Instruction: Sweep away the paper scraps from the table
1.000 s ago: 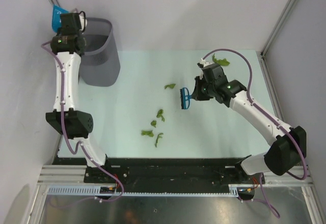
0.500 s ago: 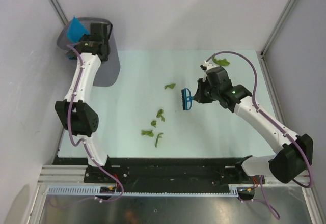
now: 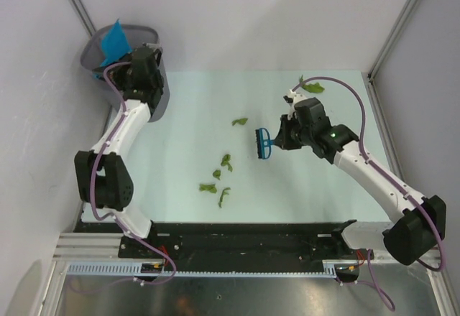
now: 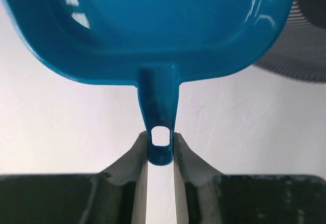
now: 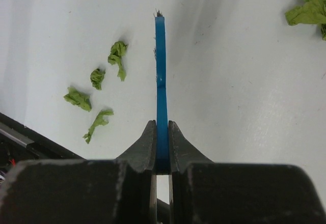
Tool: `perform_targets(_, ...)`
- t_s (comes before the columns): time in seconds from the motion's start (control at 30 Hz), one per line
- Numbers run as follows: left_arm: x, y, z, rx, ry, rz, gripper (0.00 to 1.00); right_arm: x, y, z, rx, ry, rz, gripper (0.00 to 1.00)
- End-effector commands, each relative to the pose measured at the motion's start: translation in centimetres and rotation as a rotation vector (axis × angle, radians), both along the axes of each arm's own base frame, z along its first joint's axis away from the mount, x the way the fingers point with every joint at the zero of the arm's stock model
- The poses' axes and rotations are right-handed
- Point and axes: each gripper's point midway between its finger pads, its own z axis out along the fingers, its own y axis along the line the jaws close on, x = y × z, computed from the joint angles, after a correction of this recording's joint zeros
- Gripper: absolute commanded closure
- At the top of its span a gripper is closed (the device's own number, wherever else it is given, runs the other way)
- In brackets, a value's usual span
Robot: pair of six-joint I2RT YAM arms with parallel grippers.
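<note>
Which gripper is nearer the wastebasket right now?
Left. The left gripper holds the dustpan right at the wastebasket in the far-left corner; the right gripper, with the brush, is over the table's right half, well away.

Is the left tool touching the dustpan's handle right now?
Touching. The left wrist view shows the left tool clamped on both sides of the dustpan handle.

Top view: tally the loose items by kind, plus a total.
scraps: 6
brush: 1
dustpan: 1
bin: 1
Total: 9
</note>
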Motion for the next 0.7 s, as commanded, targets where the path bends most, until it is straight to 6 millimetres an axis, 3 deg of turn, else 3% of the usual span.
perform_targets(0.0,-3.7,0.8,7.8,0.172,-0.206,0.035,1.00,0.3,0.4,2.1,0.049,-0.073,0.019,1.00)
perform_targets(0.2,-4.5,0.3,10.2,0.146,-0.333,-0.021,1.00,0.0,1.7,2.9,0.071,-0.107,0.061,1.00)
perform_targets(0.33,-6.1,-1.0,12.8,0.121,-0.432,-0.082,1.00,-1.6,4.3,3.7,0.066,-0.169,0.175,1.00)
perform_targets(0.43,-5.9,-2.7,12.8,0.068,-0.453,-0.154,1.00,-4.1,7.6,3.9,0.085,-0.195,0.340,1.00)
perform_targets(0.5,-6.3,-4.0,13.4,-0.047,-0.550,-0.214,1.00,-7.0,10.5,3.5,0.112,-0.184,0.517,1.00)
perform_targets(0.53,-5.8,-4.6,11.4,-0.081,-0.409,-0.244,1.00,-8.2,11.5,3.1,0.110,-0.180,0.582,1.00)
perform_targets(0.57,-6.1,-5.6,12.7,-0.149,-0.454,-0.291,1.00,-9.5,12.5,2.9,0.117,-0.176,0.655,1.00)
perform_targets(0.6,-5.9,-6.5,12.0,-0.230,-0.487,-0.330,1.00,-11.8,13.8,2.4,0.106,-0.185,0.759,1.00)
perform_targets(0.67,-5.9,-8.5,9.7,-0.262,-0.388,-0.398,1.00,-13.5,15.2,1.0,0.103,-0.148,0.848,1.00)
